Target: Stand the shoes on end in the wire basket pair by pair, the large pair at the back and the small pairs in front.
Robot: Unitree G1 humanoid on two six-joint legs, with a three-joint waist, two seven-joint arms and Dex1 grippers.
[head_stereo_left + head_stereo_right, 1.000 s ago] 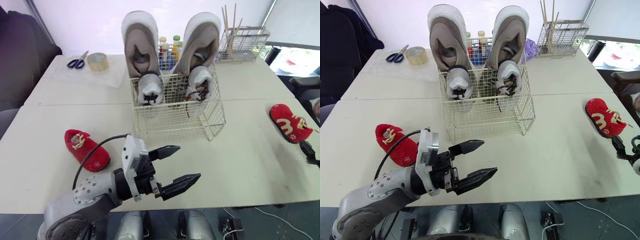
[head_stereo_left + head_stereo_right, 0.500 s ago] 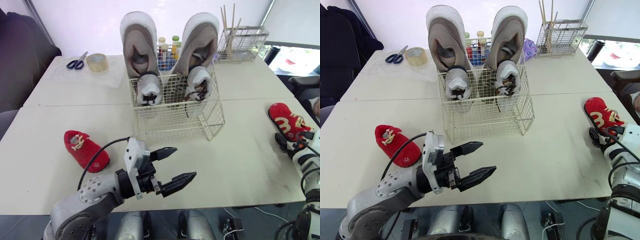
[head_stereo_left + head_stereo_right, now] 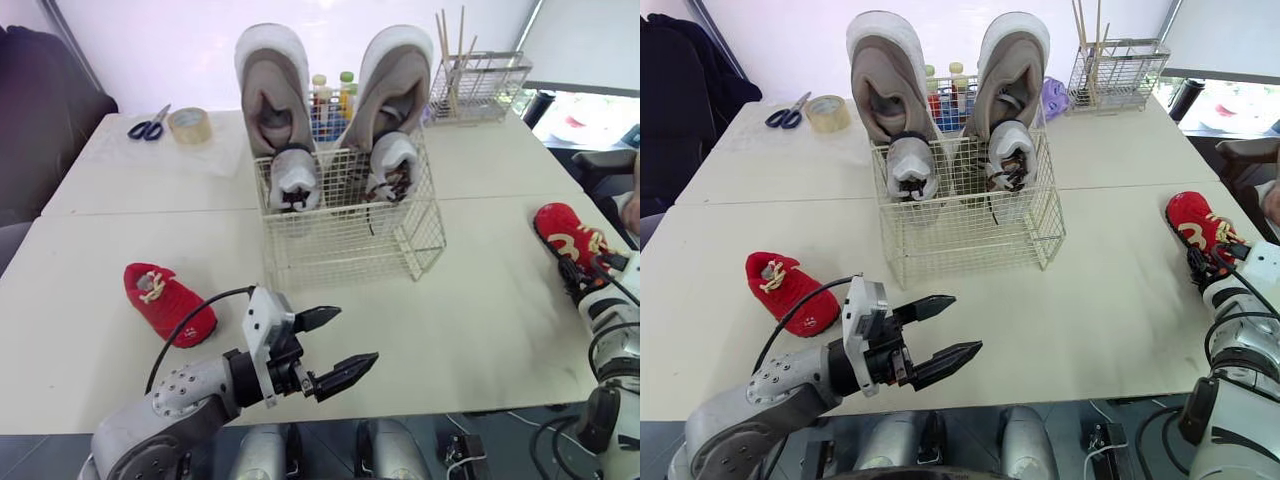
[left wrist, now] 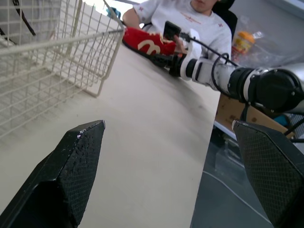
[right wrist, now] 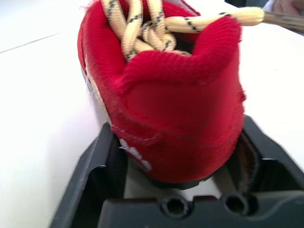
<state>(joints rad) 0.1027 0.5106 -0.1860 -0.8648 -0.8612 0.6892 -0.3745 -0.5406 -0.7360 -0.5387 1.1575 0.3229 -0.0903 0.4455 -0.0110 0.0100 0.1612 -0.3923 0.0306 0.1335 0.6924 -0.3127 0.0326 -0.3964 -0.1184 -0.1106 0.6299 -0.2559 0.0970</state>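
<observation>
On the table, back of centre: basket, with large pair on end at the back and small grey pair upright just in front (laces dangling on the right one). Left of the basket, nearer the front edge: left red shoe, flat on its sole. Near it, above the table: left gripper, wide open, holding nothing. At the right edge: right red shoe, with right gripper at its heel; clamped or not, cannot tell.
</observation>
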